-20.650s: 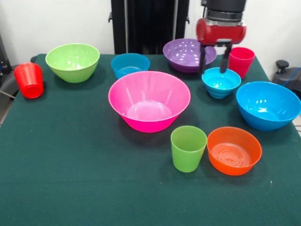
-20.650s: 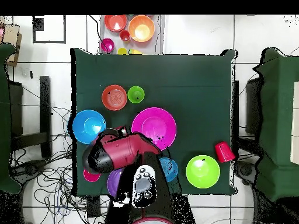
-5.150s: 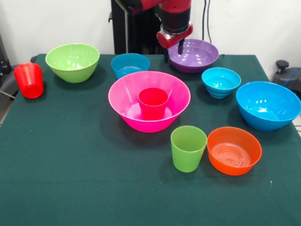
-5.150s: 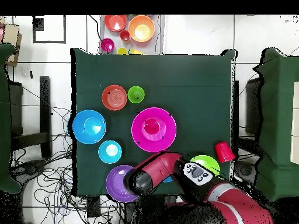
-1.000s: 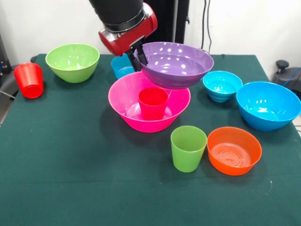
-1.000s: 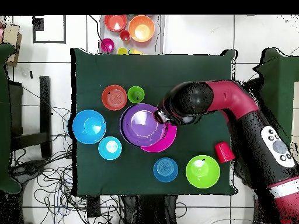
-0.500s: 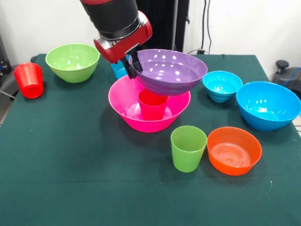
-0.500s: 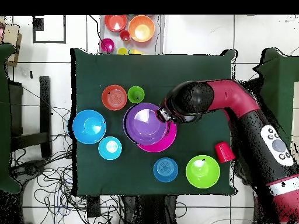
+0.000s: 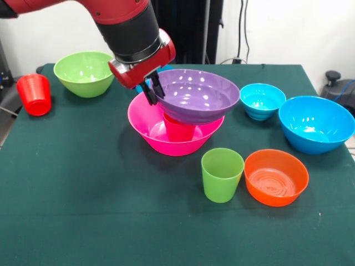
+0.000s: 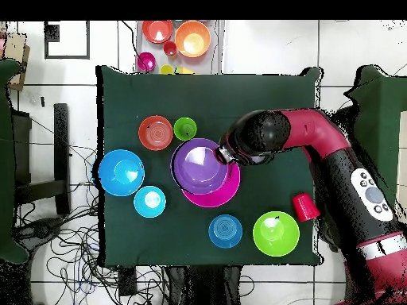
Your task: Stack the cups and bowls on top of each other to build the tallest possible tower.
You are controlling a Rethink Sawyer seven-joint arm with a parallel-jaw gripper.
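Note:
My gripper [image 9: 151, 88] [image 10: 225, 152] is shut on the left rim of the purple bowl [image 9: 195, 94] [image 10: 198, 166] and holds it low over the large hot pink bowl [image 9: 145, 123] [image 10: 223, 192]. A crimson-pink cup [image 9: 178, 129] stands inside the pink bowl, mostly hidden under the purple bowl. The lime green cup [image 9: 222, 174] [image 10: 185, 128] and orange bowl [image 9: 275, 177] [image 10: 156, 133] stand in front. The large blue bowl [image 9: 315, 123] [image 10: 122, 171] and a small cyan bowl [image 9: 261, 100] [image 10: 149, 201] are at the right. The lime green bowl [image 9: 86, 72] [image 10: 276, 233] and red-orange cup [image 9: 34, 94] [image 10: 304, 206] are at the left.
A second small cyan bowl [image 10: 226, 231] sits behind the arm, hidden in the front view. The red arm [image 10: 334, 151] reaches across the table from the right of the overhead view. More bowls [image 10: 192, 38] lie on a tray beyond the table.
My gripper has lowered the purple bowl and shifted it towards the middle of the pink bowl. The crimson-pink cup is now more covered.

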